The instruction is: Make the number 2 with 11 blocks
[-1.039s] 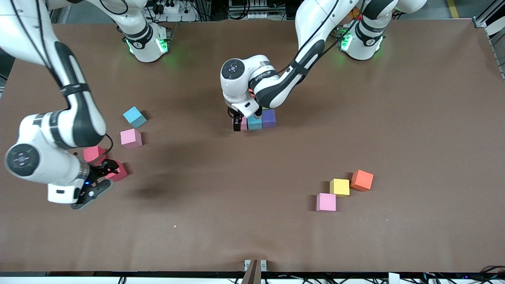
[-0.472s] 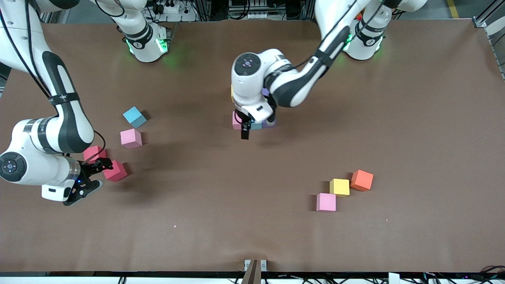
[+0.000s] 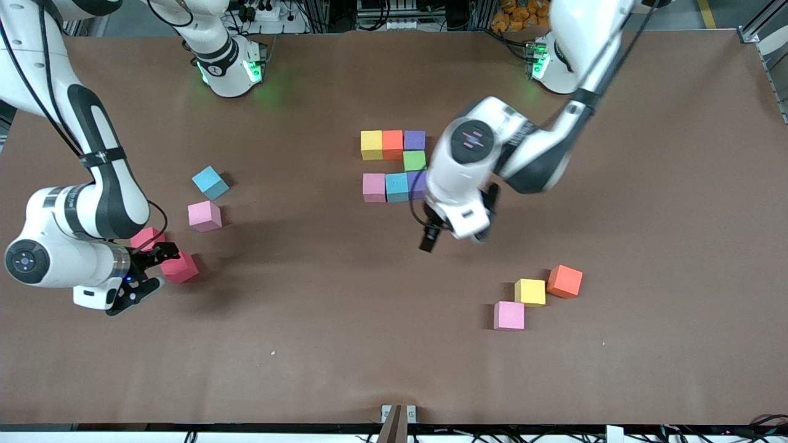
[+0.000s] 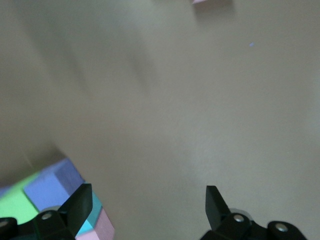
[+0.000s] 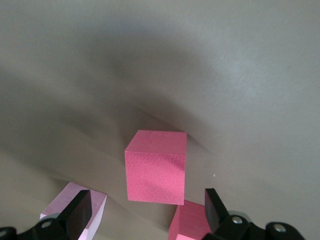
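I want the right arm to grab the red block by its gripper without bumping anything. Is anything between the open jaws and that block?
Nothing visible. The right gripper hangs with open jaws just short of the red block, bare table between them. A second red block and a pink block lie close by, farther from the front camera.

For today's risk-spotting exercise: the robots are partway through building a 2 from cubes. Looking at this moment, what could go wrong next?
1. The open right gripper hangs by two red blocks lying close together; closing on one may nudge the other.
2. The open, empty left gripper is close to the part-built number 2; a low swing could knock its rows out of line.
3. The yellow block touches its neighbours, so gripper room looks tight.
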